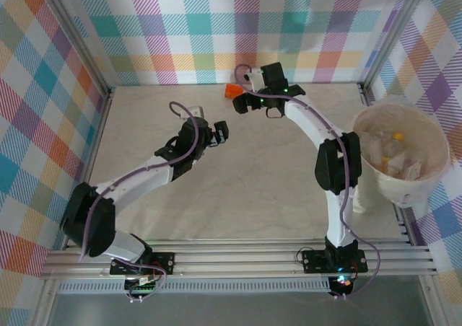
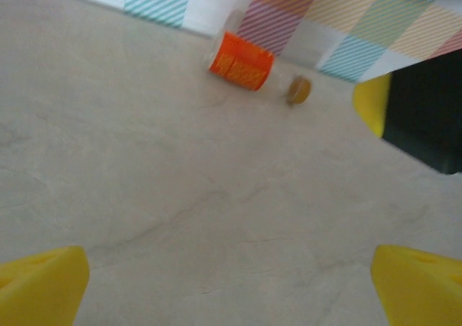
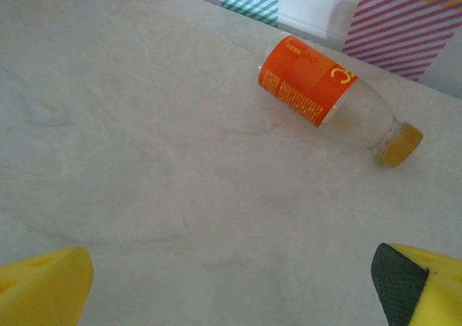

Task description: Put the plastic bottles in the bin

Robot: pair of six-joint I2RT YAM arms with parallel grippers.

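Sitting at the right edge of the pale bench point(image 1: 253, 196), the large round cream-white bin point(image 1: 390, 189) holds several crushed clear plastic bottles point(image 1: 393, 153). Mid-bench, the left tool point(image 1: 216, 133) point(image 2: 231, 290) is spread wide, empty. Farther on, the right tool point(image 1: 249, 102) point(image 3: 231, 290) gapes too, and just beyond it a clear orange-labelled bottle point(image 1: 232, 91) point(image 2: 242, 61) point(image 3: 307, 81) lies by the checked far wall point(image 1: 216, 23).

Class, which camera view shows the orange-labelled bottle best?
Right wrist: the orange-labelled bottle lies whole and sharp, yellow cap included. Left wrist shows it smaller and blurred; from the top, it is an orange patch beside the right arm.
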